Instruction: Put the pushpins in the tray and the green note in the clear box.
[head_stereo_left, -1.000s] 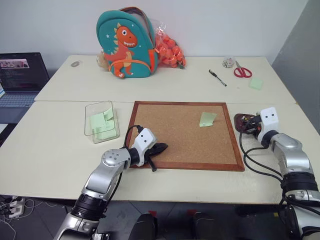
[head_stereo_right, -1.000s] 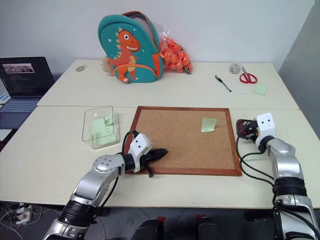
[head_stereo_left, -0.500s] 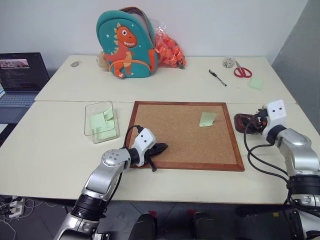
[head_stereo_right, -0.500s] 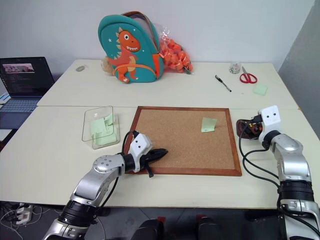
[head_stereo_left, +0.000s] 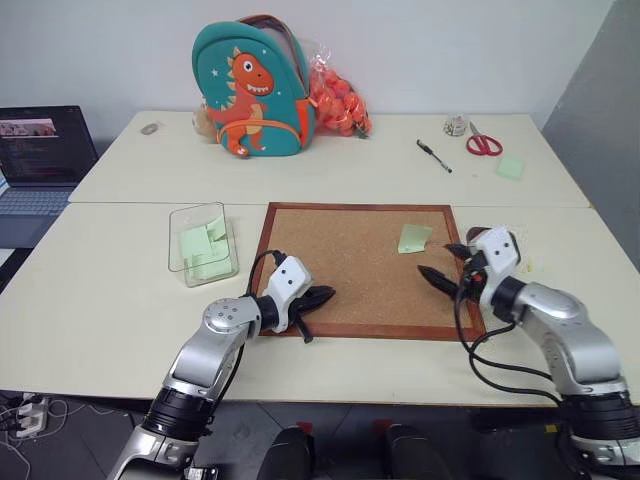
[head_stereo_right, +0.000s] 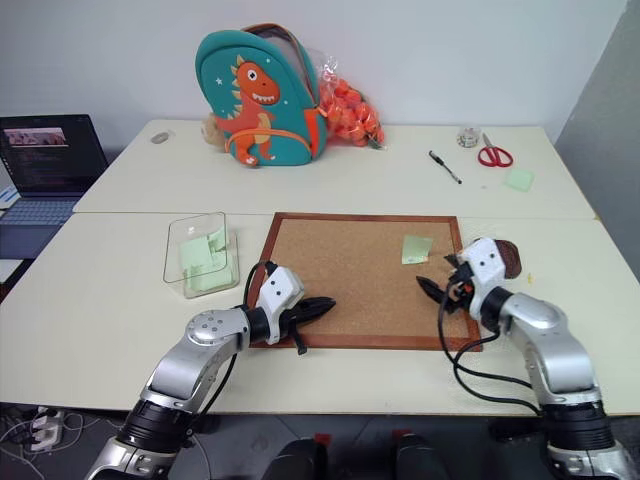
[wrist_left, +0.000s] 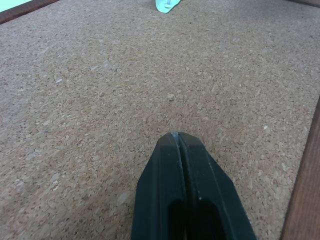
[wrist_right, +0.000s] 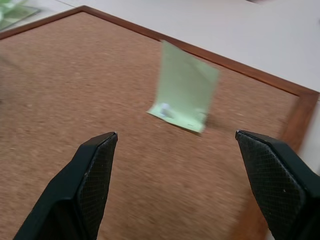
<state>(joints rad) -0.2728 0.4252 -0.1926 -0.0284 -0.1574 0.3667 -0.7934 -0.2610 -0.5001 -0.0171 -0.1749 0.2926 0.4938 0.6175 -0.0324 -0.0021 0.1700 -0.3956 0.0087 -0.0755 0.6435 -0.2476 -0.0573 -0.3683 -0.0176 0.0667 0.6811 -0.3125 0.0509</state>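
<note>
The green note (head_stereo_left: 414, 238) stands partly curled up on the corkboard (head_stereo_left: 350, 260), toward its right side. A small pale pin head (wrist_right: 166, 108) sits at the note's lower edge. My right gripper (head_stereo_left: 447, 264) hovers open over the board's right edge, just short of the note, and in the right wrist view the note (wrist_right: 186, 85) lies ahead between the two wide-spread fingers. The dark brown tray (head_stereo_right: 508, 256) peeks out behind my right wrist. The clear box (head_stereo_left: 205, 243) left of the board holds green paper. My left gripper (head_stereo_left: 325, 295) rests shut on the board's near left part.
A dinosaur backpack (head_stereo_left: 255, 85) and a bag of orange balls (head_stereo_left: 340, 100) stand at the back. A pen (head_stereo_left: 435, 155), scissors (head_stereo_left: 485, 143), a tape roll (head_stereo_left: 457, 125) and a green note block (head_stereo_left: 512, 167) lie far right. A laptop (head_stereo_left: 40, 150) sits far left.
My right arm has swung left from the tray to the corkboard's right edge and its fingers have spread wide. The left arm has stayed still.
</note>
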